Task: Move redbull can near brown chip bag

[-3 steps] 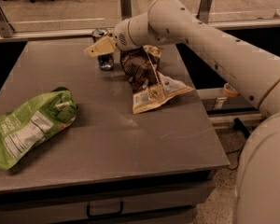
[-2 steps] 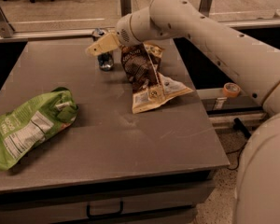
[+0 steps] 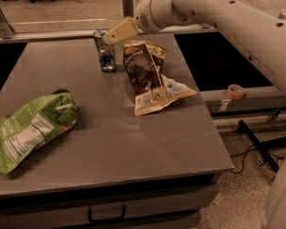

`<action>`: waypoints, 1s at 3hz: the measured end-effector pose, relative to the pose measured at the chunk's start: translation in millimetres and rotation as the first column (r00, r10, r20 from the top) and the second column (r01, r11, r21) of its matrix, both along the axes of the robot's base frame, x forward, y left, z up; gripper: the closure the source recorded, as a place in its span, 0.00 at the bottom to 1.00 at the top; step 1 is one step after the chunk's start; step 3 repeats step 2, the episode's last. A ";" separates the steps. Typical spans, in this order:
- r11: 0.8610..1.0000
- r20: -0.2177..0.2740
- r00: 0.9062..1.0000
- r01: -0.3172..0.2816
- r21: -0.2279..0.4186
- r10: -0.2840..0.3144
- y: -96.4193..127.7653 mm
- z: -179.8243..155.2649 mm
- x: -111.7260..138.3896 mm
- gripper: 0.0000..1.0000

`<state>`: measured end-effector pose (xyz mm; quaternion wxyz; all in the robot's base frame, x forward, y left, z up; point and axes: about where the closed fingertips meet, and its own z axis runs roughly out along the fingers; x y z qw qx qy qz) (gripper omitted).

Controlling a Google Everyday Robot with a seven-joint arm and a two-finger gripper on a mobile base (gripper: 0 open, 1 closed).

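The redbull can [image 3: 105, 52] is a slim silver-and-blue can standing upright on the grey table [image 3: 109, 142], near its far edge. The brown chip bag [image 3: 146, 75] lies crumpled just right of the can, a small gap between them, with its pale label panel toward the table's right edge. My gripper [image 3: 110, 36] hangs over the far edge, level with the can's top and just to its right. It is open and holds nothing. One cream finger [image 3: 121, 31] shows; the other is hidden behind it.
A larger green chip bag [image 3: 31, 128] lies at the table's left front. A roll of tape [image 3: 235, 91] sits on a ledge to the right of the table. My white arm [image 3: 229, 13] crosses the upper right. Cables lie on the floor at the right.
My gripper has risen and drawn back to the right, off the can's body. The can stands free on the table next to the brown bag.
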<state>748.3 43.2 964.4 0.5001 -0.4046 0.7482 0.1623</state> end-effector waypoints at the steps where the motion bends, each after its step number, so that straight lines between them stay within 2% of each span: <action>1: 0.987 0.020 0.987 0.158 -0.005 -0.158 -61.8 13.1 -13.0 0.00; 2: 0.953 0.131 0.945 0.304 -0.014 -0.299 -103.7 47.2 -29.4 0.00; 3: 0.953 0.131 0.945 0.304 -0.014 -0.299 -103.7 47.2 -29.4 0.00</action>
